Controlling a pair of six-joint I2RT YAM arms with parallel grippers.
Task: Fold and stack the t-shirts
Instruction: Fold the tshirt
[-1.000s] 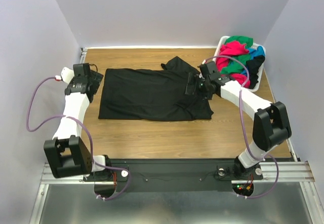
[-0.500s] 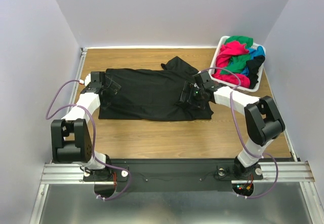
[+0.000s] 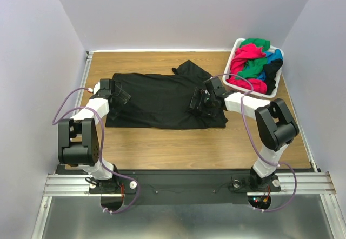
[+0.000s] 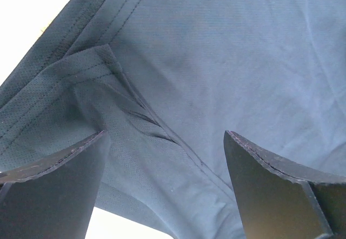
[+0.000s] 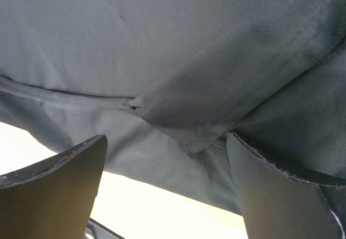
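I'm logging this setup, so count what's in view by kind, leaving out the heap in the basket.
Shirt laid flat: 1
Basket: 1
Arms: 2 (left arm, right arm)
Total: 4

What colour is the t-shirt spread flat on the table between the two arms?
The t-shirt is plain black, with no pattern visible. It shows best in the top external view.
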